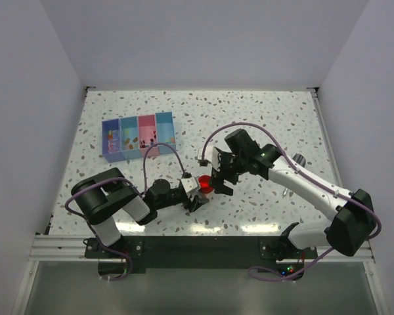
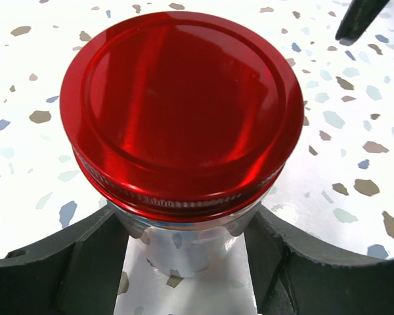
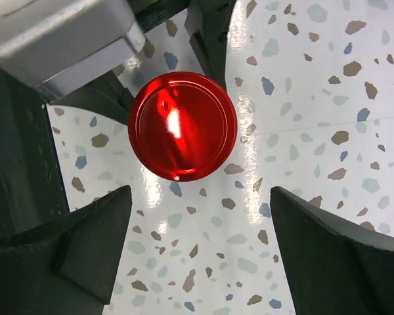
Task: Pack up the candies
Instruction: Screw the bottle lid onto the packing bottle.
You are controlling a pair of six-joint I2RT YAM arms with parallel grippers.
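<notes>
Between the matt black plastic fingers of our left claw we see a clear, smooth jar, its lid glossy red metal; below, a shiny speckled table.

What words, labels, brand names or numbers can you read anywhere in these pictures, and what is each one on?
There is no readable text in any view.
Red lid: plain glossy surface, no print.
Jar: clear glass below the lid, no label showing.
Tray: coloured compartments, no lettering visible.
Candies: too small to tell whether the wrappers carry print.
</notes>
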